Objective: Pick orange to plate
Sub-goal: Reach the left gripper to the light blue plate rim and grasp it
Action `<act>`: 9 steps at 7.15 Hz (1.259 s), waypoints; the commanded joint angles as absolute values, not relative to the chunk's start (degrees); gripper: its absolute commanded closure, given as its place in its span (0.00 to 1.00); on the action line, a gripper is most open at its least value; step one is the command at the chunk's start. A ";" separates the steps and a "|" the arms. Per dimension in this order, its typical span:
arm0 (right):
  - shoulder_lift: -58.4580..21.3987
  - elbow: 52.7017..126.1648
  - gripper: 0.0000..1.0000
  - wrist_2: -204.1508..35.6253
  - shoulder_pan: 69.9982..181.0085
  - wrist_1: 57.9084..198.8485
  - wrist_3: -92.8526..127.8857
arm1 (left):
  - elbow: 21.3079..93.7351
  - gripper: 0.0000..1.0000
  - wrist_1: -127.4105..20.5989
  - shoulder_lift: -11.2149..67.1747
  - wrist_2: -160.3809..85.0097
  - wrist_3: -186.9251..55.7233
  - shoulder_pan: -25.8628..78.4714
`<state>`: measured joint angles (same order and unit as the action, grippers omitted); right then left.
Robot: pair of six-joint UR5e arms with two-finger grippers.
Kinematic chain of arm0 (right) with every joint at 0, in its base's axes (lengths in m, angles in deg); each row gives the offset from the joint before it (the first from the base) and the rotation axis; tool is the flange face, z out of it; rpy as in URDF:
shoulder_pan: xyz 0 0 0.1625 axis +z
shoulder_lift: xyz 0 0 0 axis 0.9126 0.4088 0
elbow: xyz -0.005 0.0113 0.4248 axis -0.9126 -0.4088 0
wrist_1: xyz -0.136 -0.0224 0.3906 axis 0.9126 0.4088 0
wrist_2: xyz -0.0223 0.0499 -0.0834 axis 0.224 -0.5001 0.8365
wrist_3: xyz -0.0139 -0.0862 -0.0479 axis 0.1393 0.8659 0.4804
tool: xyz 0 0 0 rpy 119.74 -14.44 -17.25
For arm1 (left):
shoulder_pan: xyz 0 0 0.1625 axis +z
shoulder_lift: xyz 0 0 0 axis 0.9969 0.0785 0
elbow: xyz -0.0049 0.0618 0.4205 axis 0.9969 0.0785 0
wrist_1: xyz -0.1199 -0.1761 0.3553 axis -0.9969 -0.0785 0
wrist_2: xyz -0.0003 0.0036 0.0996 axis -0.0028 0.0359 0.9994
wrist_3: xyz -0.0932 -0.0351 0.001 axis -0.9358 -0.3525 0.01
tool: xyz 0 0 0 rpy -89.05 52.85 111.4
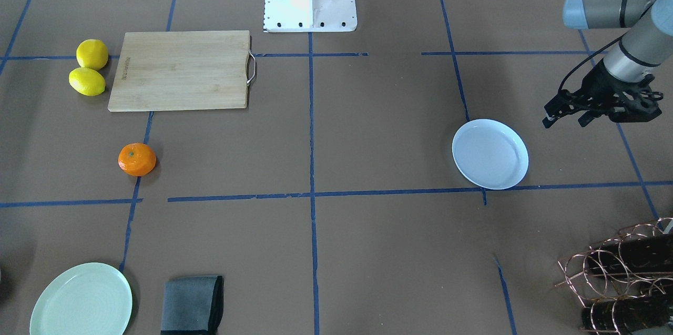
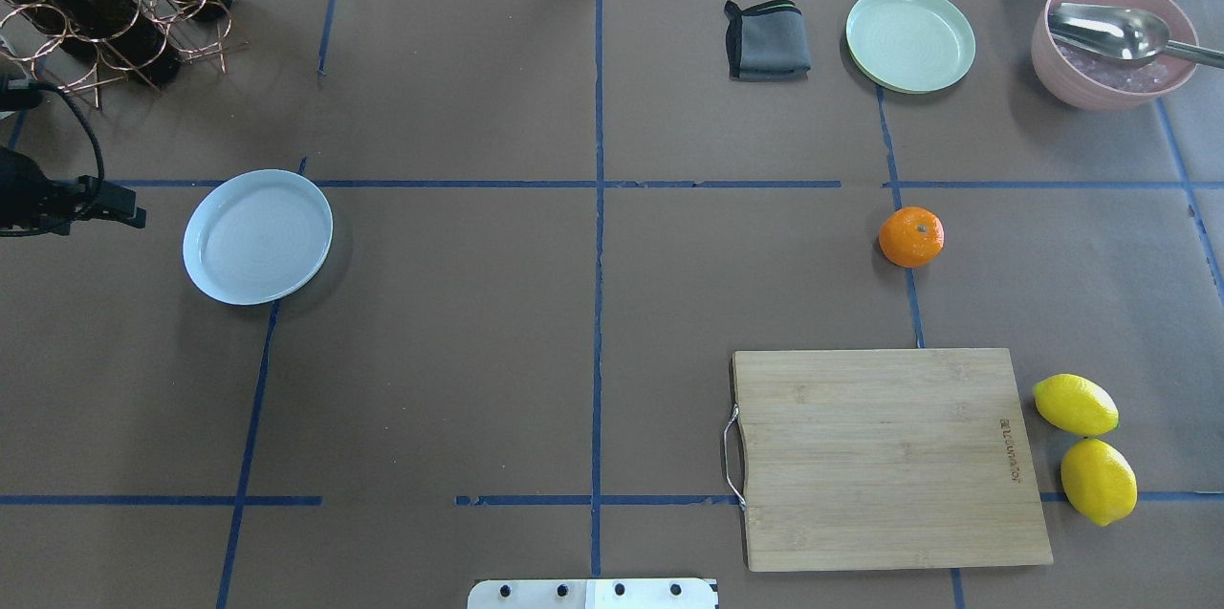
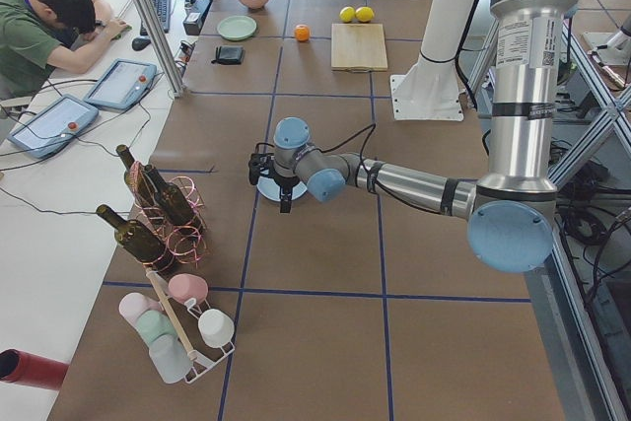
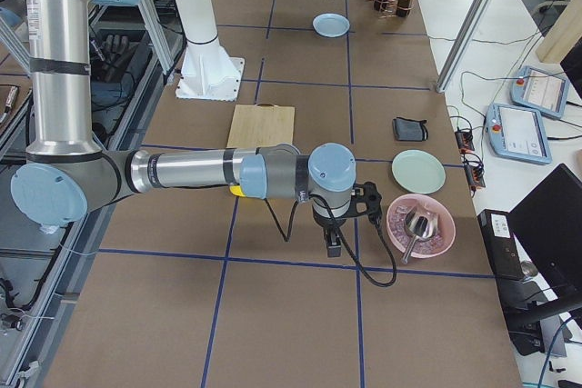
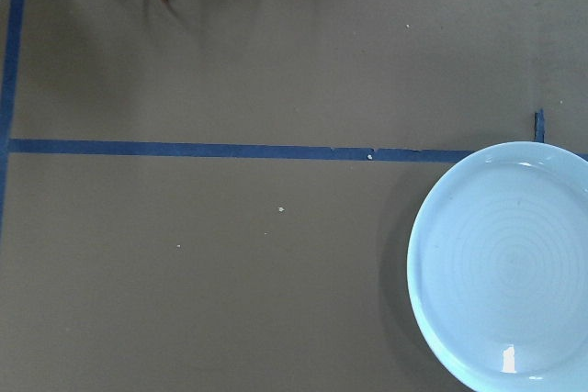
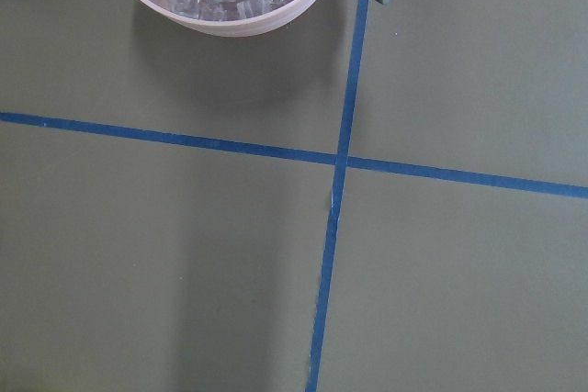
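The orange (image 1: 137, 159) rests on the table (image 1: 368, 140), stem dot up, round, no long axis. Near the plate (image 1: 490, 154), left fingers (image 1: 554, 111) are spread; right fingers (image 4: 333, 244): spread.

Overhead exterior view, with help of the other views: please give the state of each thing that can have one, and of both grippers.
orange: lying free, not held.
plate: empty.
green plate: empty.
pink bowl: holds a metal spoon and clear cubes.
cloth: folded.
cutting board: bare.
left gripper: open, empty.
right gripper: open.
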<state>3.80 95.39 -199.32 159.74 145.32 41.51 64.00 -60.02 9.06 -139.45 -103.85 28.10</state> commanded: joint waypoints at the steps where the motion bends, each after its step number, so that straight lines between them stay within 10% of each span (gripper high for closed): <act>1: 4.04 95.40 0.00 -200.99 159.74 145.32 41.49 | 58.87 0.03 -61.23 13.02 -136.56 -105.80 31.00; 9: 3.33 95.14 0.00 -200.90 159.74 145.24 41.49 | 55.15 0.16 -61.32 15.42 -133.84 -105.98 34.87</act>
